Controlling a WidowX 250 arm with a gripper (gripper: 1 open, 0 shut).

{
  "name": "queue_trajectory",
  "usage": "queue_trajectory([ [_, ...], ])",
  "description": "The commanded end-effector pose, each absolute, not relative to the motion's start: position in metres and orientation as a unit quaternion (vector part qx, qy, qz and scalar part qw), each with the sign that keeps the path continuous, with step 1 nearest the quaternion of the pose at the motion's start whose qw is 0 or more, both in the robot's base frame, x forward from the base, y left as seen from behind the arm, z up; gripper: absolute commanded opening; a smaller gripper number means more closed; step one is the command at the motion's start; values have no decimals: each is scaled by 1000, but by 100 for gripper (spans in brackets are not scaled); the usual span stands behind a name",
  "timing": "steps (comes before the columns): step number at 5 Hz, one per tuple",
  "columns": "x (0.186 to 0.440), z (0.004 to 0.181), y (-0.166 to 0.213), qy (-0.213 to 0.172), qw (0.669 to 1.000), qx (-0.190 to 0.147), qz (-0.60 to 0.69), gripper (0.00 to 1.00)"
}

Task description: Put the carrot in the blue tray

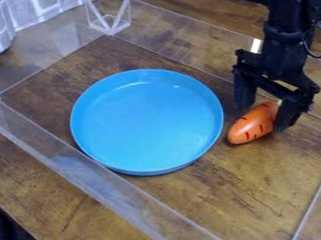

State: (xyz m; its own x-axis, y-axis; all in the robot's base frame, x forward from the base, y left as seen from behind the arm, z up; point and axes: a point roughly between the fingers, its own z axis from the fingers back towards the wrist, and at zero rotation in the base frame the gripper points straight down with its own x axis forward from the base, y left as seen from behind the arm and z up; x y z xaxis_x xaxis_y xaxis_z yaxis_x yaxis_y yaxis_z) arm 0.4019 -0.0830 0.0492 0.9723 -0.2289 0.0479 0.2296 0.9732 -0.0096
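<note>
- Camera view: the black tool (274, 99) is over the carrot's (253, 123) upper end, jaws spread wide (whether they touch it, I can't tell from where I stand).
- Carrot lies on the desk (234, 194), just beside the blue tray (146, 122).
</note>
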Motion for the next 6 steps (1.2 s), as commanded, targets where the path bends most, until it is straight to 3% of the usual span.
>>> queue_trajectory([
  [1, 414, 65, -90, -57, 991, -12, -121, 100],
  [2, 418, 58, -89, -56, 991, -15, -120, 100],
  [3, 421, 52, -89, -53, 991, -16, -121, 0],
  [6, 423, 58, -83, -55, 990, -20, -125, 0],
])
